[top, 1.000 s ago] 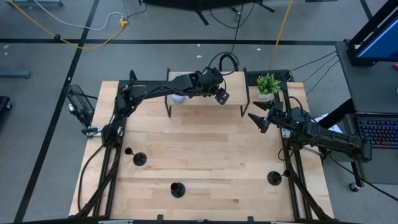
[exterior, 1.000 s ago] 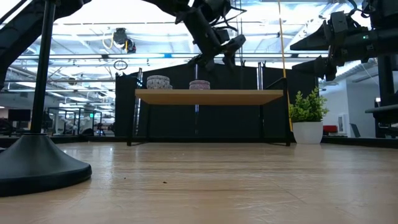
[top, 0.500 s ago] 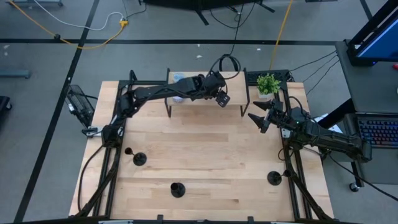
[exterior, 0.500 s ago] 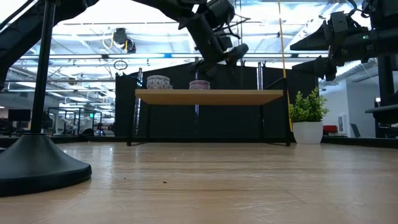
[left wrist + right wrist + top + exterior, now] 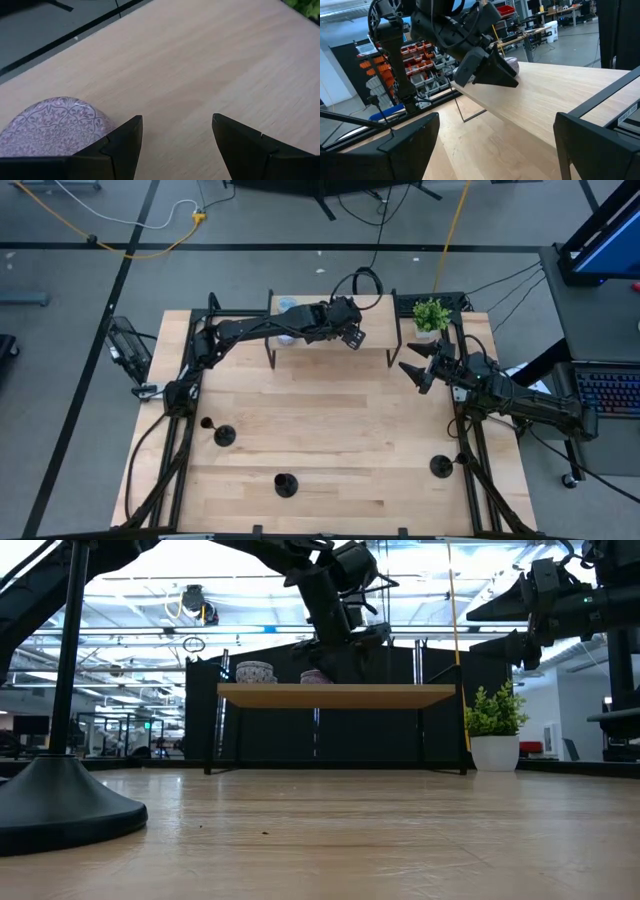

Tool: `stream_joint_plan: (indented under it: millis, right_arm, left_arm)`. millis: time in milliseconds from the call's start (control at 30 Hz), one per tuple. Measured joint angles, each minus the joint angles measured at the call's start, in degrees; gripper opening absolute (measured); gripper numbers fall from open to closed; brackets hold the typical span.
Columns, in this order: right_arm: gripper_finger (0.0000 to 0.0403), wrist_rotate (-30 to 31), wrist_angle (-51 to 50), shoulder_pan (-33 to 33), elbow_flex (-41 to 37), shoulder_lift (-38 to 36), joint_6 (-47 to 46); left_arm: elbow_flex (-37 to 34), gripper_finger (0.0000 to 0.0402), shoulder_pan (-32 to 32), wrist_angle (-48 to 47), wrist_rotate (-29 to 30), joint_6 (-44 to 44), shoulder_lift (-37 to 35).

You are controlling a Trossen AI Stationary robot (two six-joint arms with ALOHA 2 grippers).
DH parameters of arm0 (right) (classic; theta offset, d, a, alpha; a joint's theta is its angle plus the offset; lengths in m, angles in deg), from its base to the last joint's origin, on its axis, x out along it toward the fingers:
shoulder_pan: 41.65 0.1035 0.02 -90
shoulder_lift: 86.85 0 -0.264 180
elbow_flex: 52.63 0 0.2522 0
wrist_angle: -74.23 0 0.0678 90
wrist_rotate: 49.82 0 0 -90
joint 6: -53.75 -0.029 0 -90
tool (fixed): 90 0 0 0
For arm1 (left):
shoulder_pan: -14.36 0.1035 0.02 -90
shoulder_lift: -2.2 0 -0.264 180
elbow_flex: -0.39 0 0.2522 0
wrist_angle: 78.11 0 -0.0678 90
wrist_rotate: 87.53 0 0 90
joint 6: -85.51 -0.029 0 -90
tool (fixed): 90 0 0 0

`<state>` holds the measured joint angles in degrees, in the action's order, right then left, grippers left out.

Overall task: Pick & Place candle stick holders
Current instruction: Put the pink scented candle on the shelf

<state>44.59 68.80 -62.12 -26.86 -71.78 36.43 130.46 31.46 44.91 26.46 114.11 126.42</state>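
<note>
Three black candle stick holders stand upright on their disc bases on the wooden table: one near left (image 5: 224, 436), one at the near middle (image 5: 286, 485), one near right (image 5: 440, 467). In the low view one holder's base (image 5: 60, 810) looms at the left. My left gripper (image 5: 353, 340) (image 5: 175, 145) hangs open above the raised shelf (image 5: 320, 356) at the far side, with nothing between its fingers and a lilac tin (image 5: 55, 127) beside one finger. My right gripper (image 5: 412, 370) (image 5: 497, 150) waits open at the right, level, above the table.
On the shelf (image 5: 335, 695) sit three round tins, two at the left end and the lilac one (image 5: 318, 676). A small potted plant (image 5: 430, 315) stands at the far right corner. The middle of the table (image 5: 330, 420) is bare wood.
My left gripper has come down toward the shelf top beside the lilac tin and has tipped and rolled a little, its fingers staying open. My right arm has kept still.
</note>
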Motion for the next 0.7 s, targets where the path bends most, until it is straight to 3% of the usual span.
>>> stream_joint_plan:
  millis: [300,400,700]
  right_arm:
    - [0.0389,0.0,-0.02,-0.01,0.0,0.0,0.0]
    - [0.0389,0.0,-0.02,-0.02,0.0,0.0,0.0]
    - [0.0389,0.0,-0.01,-0.02,0.0,0.0,0.0]
  left_arm:
    - [1.19,0.0243,-0.55,10.29,-1.2,-3.28,-0.44]
    - [1.31,0.0243,-0.63,14.41,1.32,-5.32,-0.66]
    - [1.31,0.0243,1.92,13.6,4.08,-7.22,-0.08]
